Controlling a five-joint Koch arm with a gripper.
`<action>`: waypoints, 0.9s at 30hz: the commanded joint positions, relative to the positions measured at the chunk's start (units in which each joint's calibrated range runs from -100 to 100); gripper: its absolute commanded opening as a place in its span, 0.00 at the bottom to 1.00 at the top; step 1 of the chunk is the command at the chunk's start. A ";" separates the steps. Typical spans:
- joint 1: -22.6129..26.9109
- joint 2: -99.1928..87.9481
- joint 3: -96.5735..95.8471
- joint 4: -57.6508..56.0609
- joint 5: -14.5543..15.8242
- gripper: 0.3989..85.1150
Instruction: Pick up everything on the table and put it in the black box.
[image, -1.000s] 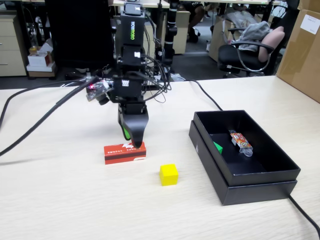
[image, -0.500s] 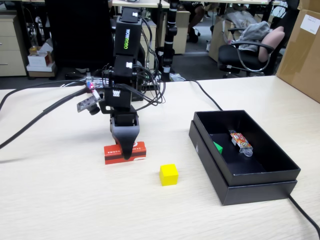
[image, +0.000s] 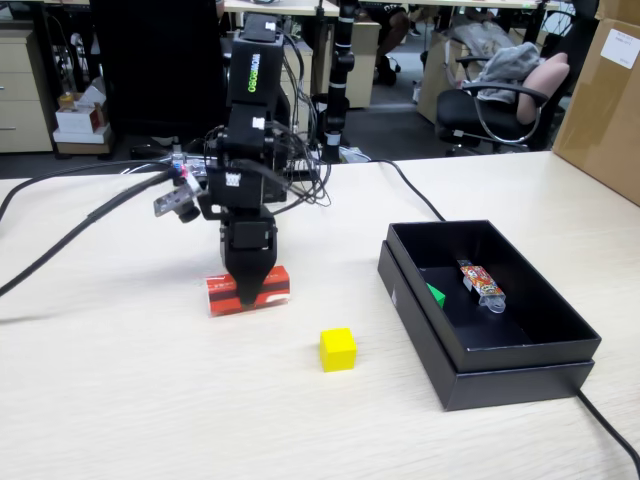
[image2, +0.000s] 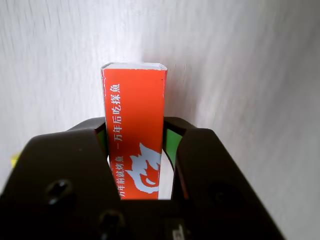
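Now | gripper (image2: 136, 150) clamps red carton (image2: 134, 120) | carton's near end hidden | green cube (image: 436, 295) half-hidden

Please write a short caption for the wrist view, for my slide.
Black hand closed around a long red rectangular carton with white markings, above the pale wood-grain tabletop.

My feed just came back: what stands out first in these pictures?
The tool is shut on the red carton, which sits between its jaws left of centre on the table. The yellow cube lies loose in front, and the black box at right holds a green cube and a wrapped packet.
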 joint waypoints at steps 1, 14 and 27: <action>2.54 -16.41 0.01 -5.74 1.71 0.01; 21.10 -26.62 14.43 -5.65 10.89 0.01; 26.37 2.18 28.03 -5.31 13.92 0.01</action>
